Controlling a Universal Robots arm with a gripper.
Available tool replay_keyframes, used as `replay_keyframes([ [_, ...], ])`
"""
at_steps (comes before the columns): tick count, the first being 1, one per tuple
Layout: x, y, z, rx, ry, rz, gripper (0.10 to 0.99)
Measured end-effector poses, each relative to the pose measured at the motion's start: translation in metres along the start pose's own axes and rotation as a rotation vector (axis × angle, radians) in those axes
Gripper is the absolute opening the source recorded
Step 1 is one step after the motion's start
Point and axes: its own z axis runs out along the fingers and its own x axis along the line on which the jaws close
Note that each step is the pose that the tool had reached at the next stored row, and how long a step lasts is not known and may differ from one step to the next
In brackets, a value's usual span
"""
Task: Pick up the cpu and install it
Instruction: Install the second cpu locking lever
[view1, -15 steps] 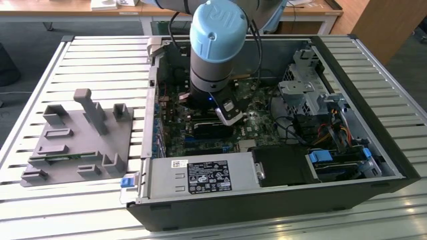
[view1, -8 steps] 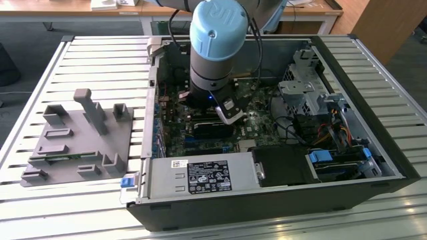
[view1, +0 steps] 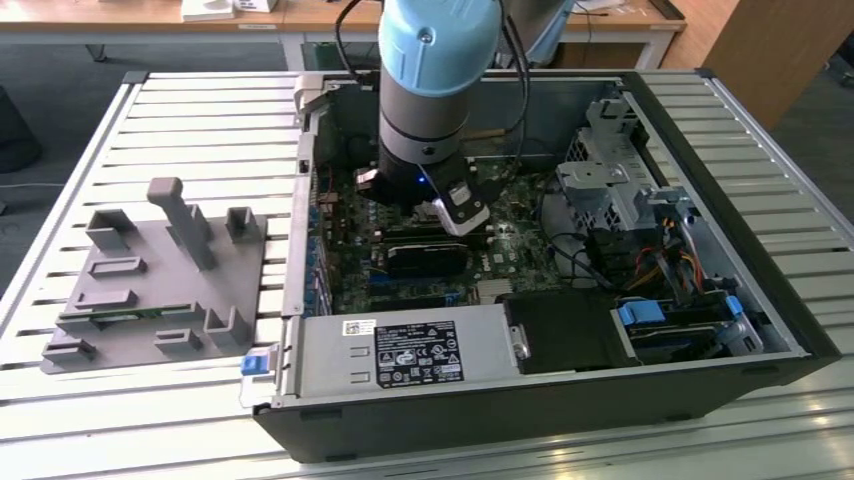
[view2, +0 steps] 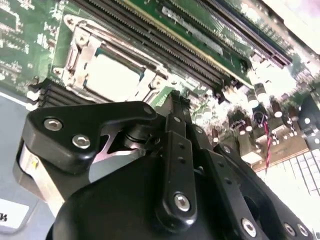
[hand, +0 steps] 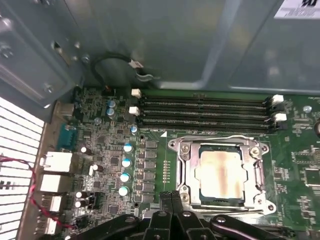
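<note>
First wrist view: cpu (hand: 221, 174) sits in the socket frame (hand: 222, 172) on the motherboard (hand: 110, 155).
Fingers: gripper (hand: 171, 196) pressed together, empty, at the frame's 7 o'clock corner.
Writing: none readable.

So it's a slatted metal table (view1: 200, 130), pale ribbed top. Sitting right on it: an open computer case (view1: 534, 400) filling the 3 o'clock half, and a grey plastic tray (view1: 154, 290) over at 9 o'clock, just beside the case.
</note>
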Motion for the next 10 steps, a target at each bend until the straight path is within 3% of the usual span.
replay_keyframes([
  [10,0.0006,0.0047,-0.0134,0.0,-0.0002,0.001,0.106],
])
